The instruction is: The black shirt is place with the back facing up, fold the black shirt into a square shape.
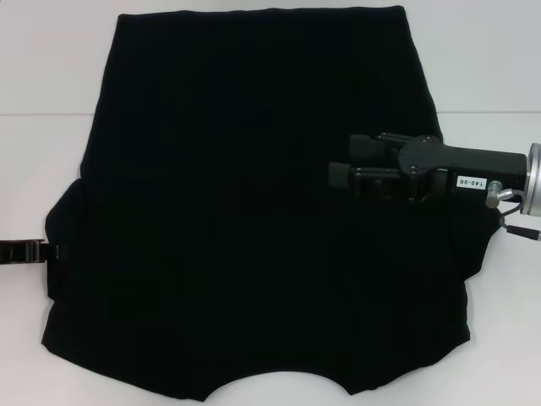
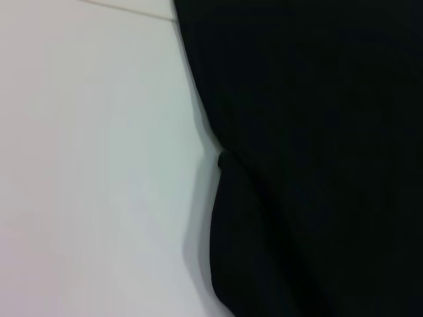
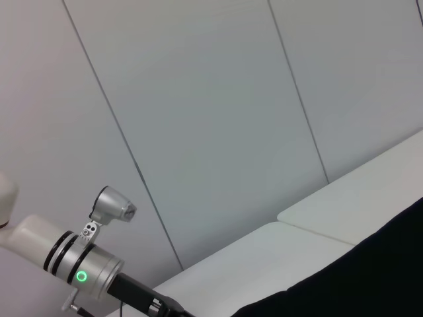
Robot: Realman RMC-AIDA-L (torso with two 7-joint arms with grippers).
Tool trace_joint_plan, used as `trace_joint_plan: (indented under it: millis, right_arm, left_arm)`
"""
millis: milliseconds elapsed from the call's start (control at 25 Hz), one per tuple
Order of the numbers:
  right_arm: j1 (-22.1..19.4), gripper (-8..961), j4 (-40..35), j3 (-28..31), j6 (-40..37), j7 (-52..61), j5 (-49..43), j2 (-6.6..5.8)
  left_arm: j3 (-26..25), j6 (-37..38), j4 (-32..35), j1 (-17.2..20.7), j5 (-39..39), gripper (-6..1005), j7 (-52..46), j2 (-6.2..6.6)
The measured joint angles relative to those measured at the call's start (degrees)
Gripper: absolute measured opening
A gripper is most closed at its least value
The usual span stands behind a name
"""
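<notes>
Black shirt [image 1: 254, 211] spread flat on white bench [image 1: 42, 161], plain side up, no lettering visible. Curved neckline at shirt's near edge, straight hem at far edge. Sleeve areas look tucked or bunched at both sides of the shirt; hard to say whether deliberate folds.

Progress, as a judgement: early. Outline not yet square, wider near the neckline and narrower at the hem. Likely left: side folds inward, then hem-to-neck fold.

Right claw [image 1: 342, 162] raised over shirt's right half, pointing toward shirt's centre, fingers [image 1: 365, 145] spread apart, nothing held. No contact with cloth discernible.

Left claw [image 1: 25, 251] at shirt's left edge, low on the bench, just at the sleeve fold. Pinching cloth or merely touching: cannot tell. Left wrist view gives only the shirt edge [image 2: 297, 158] with a small notch where the cloth folds, bench [image 2: 99, 172] beside it.

Surface: smooth white bench, a seam line running under the shirt short of its hem, no clutter. Room: pale panelled wall [image 3: 198, 99] behind the bench, thin dark joints between panels. Left arm's silver wrist section [image 3: 79, 264] with green light seen across the shirt in right wrist view.
</notes>
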Motion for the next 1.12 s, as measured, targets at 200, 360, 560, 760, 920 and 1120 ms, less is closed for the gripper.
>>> trace_joint_plan:
  millis: [200, 360, 560, 760, 920, 1120]
  right_arm:
    - [0.00, 875, -0.14, 0.00, -0.06, 0.00, 0.18, 0.00]
    - [-0.01, 872, -0.23, 0.00, -0.07, 0.00, 0.60, -0.06]
    - [-0.09, 870, -0.23, 0.00, -0.09, 0.00, 0.63, -0.11]
    - [-0.13, 867, -0.20, 0.00, -0.03, 0.00, 0.73, -0.09]
    - [-0.26, 865, -0.04, 0.00, 0.02, 0.00, 1.15, -0.09]
    - [-0.33, 862, -0.01, 0.00, -0.02, 0.00, 1.53, -0.09]
  left_arm:
    - [0.74, -0.12, 0.33, -0.23, 0.60, 173, -0.38, -0.25]
    - [0.77, -0.23, 0.43, -0.50, 0.79, 108, -0.40, -0.27]
    - [0.77, -0.38, 0.43, -0.58, 0.79, 26, -0.42, -0.26]
    - [0.35, -1.88, 0.72, -0.49, 0.79, 2, -1.01, -0.23]
    - [0.20, -2.67, 1.77, 0.31, 0.79, 2, -1.69, -0.23]
    - [-0.36, -2.64, 3.80, 1.38, 0.52, 2, -2.34, -0.59]
